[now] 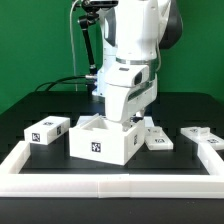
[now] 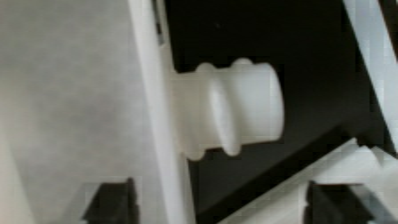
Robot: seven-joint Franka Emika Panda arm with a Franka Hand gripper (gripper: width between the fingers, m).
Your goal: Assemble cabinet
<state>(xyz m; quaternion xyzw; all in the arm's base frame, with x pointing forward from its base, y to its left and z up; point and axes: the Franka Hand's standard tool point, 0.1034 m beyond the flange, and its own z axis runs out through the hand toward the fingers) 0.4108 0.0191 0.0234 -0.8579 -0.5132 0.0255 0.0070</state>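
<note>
The cabinet body [image 1: 100,140], a white open box with a tag on its front, sits mid-table. My gripper [image 1: 122,122] hangs right over its back right part, with the fingertips hidden behind the box wall. In the wrist view a white cabinet wall [image 2: 80,110] fills one side, and a ribbed white peg [image 2: 231,108] sticks out of its edge. My gripper [image 2: 228,203] is open. Its dark fingertips [image 2: 111,200] stand wide apart on either side of the wall edge and do not press on it.
A small white tagged block [image 1: 47,130] lies at the exterior view's left of the cabinet. Flat white tagged pieces [image 1: 157,140] [image 1: 200,134] lie at its right. The long white border rail [image 1: 110,186] runs along the front and up both sides.
</note>
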